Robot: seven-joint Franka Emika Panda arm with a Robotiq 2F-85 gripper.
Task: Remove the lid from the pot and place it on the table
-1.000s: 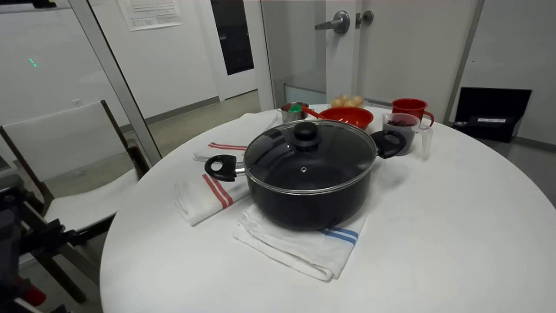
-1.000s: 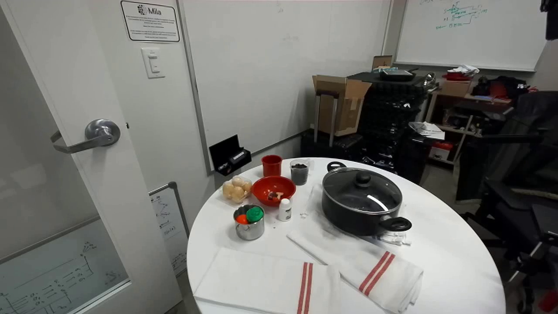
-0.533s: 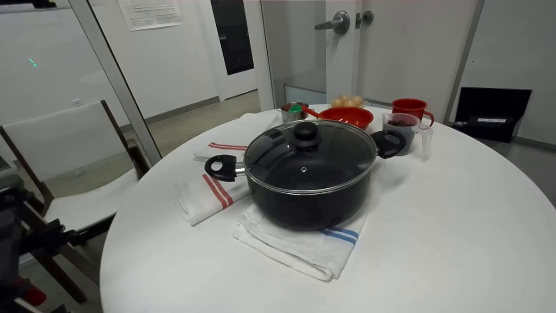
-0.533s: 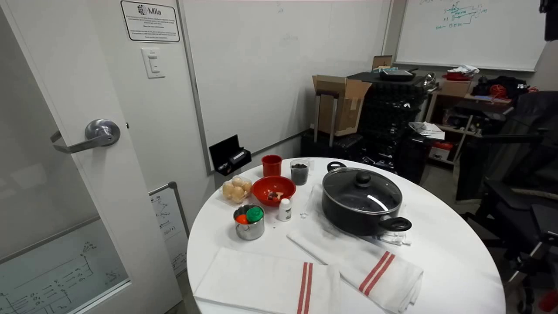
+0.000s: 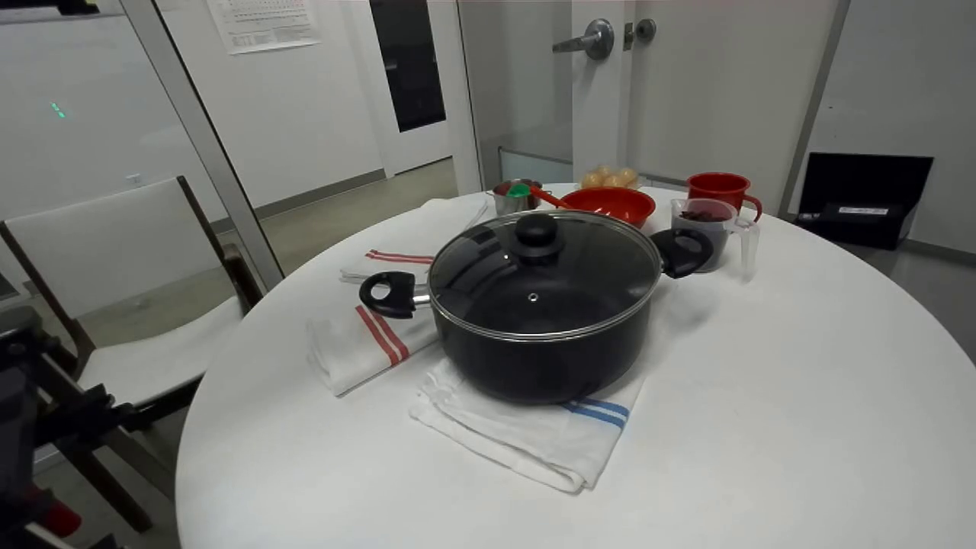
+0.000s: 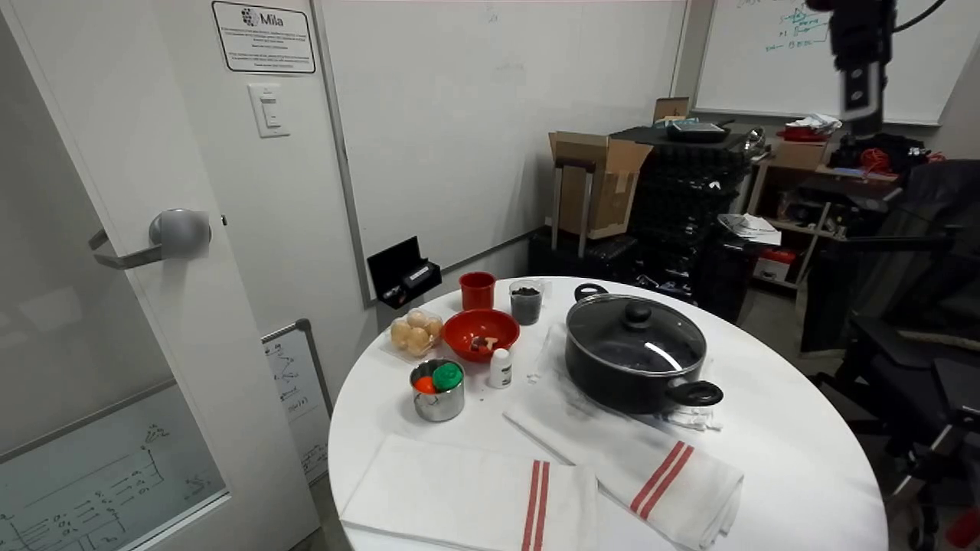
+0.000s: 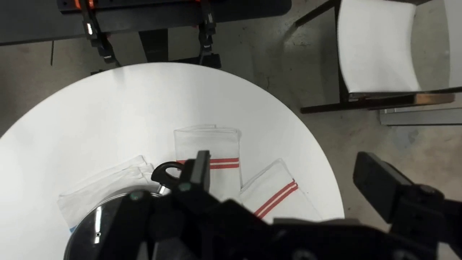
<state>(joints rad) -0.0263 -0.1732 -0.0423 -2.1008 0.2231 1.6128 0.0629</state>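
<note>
Lid (image 5: pixel 545 278) on pot (image 5: pixel 543 370), tool (image 7: pixel 281 168) spread wide, apparently above table (image 7: pixel 144 101)

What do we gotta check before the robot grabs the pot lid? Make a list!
1. Is the lid on the pot? Ok, it sits on top.
2. Is the knob uncovered? Ok, in both exterior views.
3. Is the end effector open? Ok, its fingers stand apart.
4. Is it over the knob? Not ok; in the wrist view the pot shows off to one side.
5. Is there room for the lid? Looks ok, white table shows beside the pot.
6. Is the lid loose? Cannot tell.
</note>
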